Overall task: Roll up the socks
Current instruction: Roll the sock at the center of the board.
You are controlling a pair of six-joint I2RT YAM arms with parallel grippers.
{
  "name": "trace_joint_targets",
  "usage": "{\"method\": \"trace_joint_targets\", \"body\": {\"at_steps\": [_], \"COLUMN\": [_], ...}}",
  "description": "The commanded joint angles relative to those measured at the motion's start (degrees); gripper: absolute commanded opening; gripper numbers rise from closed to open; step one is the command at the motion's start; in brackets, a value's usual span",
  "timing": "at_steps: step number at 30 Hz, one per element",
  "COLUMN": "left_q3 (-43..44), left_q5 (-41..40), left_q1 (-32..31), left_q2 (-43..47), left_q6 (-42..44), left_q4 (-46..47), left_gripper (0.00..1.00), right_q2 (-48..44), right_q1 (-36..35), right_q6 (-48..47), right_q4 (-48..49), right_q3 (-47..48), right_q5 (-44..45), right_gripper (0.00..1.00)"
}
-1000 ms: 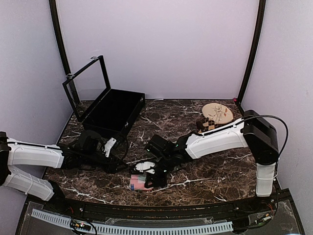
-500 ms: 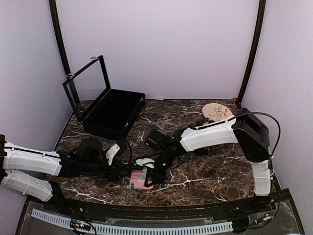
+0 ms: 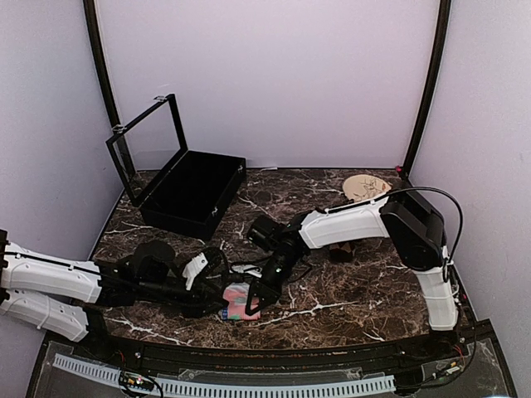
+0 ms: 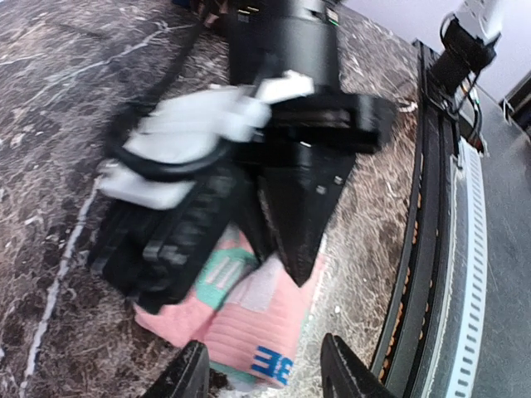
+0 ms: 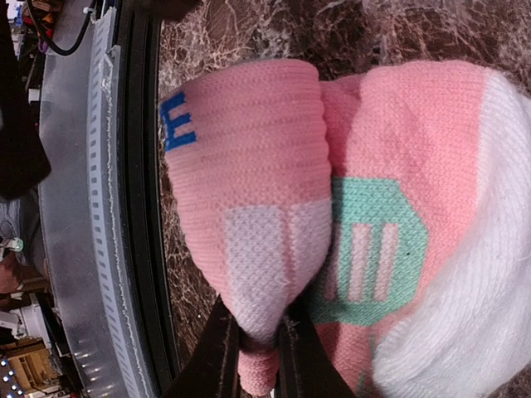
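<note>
Pink sock [image 3: 236, 303] part-folded, near front edge of worktop [image 3: 357, 290].
R pincer [image 5: 259, 352] clenched on a sock fold, L pincer [image 4: 264, 371] released alongside; thin pinch may slip & roll springs open.

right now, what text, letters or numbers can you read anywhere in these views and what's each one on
"E": blue block letter on the pink sock, near its folded edge.
Blue mark beside that letter, left wrist view: too blurred to read.
Plate: dark lines only, too small to read as text.
Nothing else legible.
</note>
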State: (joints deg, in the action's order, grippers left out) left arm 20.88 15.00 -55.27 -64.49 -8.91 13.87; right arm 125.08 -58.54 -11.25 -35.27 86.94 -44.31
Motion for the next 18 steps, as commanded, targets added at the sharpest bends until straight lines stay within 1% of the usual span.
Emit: {"method": "trace_joint_targets", "body": {"at_steps": [1,6,10,15,18], "left_q3": [3.1,5.2,7.0,8.4,9.3], "left_q5": [-1.9,-3.0,-3.0,-4.8,-4.1], "left_q1": [-2.8,-4.8,-5.3,-5.9,-5.9], "left_q2": [-1.9,-5.1,-7.7,-10.1,-11.7], "left_q6": [4.0,6.0,7.7,9.4,10.8], "left_q4": [-3.6,-4.9,-6.5,-7.2,-7.6], "left_gripper": [0.48,0.48,0.48,0.48,0.49], "right_q2": [3.0,4.0,4.6,4.8,5.4], "right_q1": [1.1,1.6,2.1,2.1,2.1], "right_q6": [0.2,-0.5,-0.6,-0.9,-1.8], "right_q4": [-5.4,-7.6,-8.5,-10.1,-11.9], "right_q3": [2.7,4.0,4.2,5.4,6.5], "right_q5": [-3.9,-4.6,-5.5,-5.9,-5.9], "right_gripper": [0.00,0.00,0.00,0.00,0.00]}}
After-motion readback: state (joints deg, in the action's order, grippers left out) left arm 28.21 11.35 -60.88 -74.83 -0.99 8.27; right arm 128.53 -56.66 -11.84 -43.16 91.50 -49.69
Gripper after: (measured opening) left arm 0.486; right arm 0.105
